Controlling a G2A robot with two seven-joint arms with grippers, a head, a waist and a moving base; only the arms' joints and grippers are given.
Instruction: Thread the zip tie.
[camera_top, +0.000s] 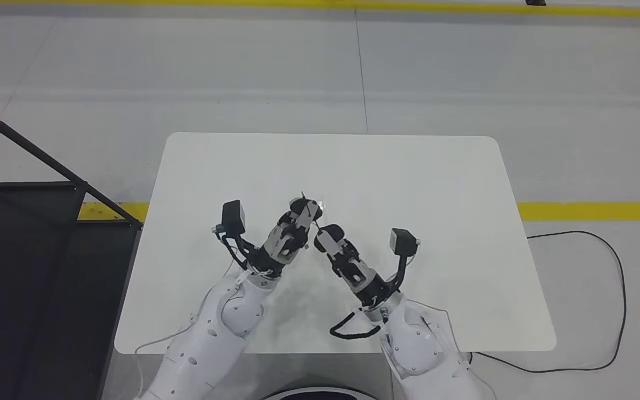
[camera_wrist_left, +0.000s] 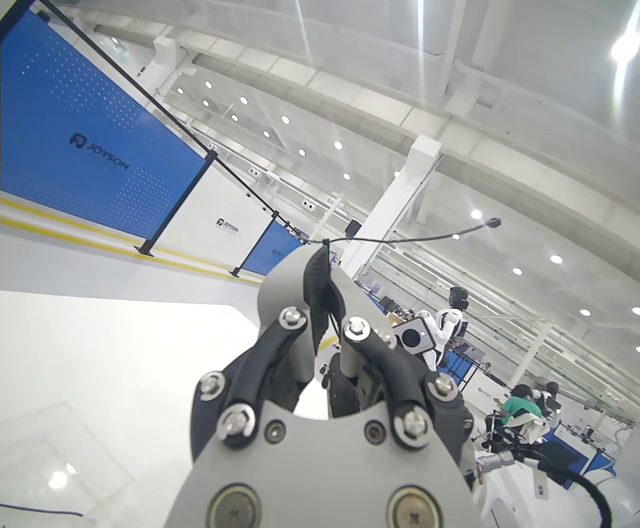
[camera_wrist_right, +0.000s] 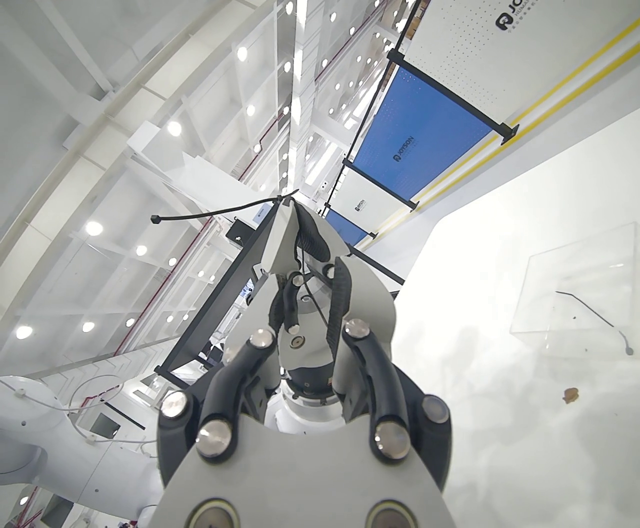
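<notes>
The black zip tie (camera_wrist_left: 410, 239) is pinched in my left gripper (camera_wrist_left: 324, 248), which is shut on it and held up over the middle of the white table (camera_top: 420, 180). The tie's head end (camera_wrist_left: 494, 220) sticks out sideways from the fingertips, and its strap runs down between the pads. In the top view my left gripper (camera_top: 308, 208) stands just ahead of my right gripper (camera_top: 322, 236). In the right wrist view the zip tie (camera_wrist_right: 210, 214) arches out from the left gripper's tips. My right gripper (camera_wrist_right: 315, 280) is open right behind, and the thin strap hangs between its fingers.
A clear tray (camera_wrist_right: 575, 295) lies on the table with a second black zip tie (camera_wrist_right: 595, 315) in it; the left wrist view shows the tray (camera_wrist_left: 60, 450) too. A small brown speck (camera_wrist_right: 570, 395) lies near it. A black barrier frame (camera_top: 40, 160) stands left of the table.
</notes>
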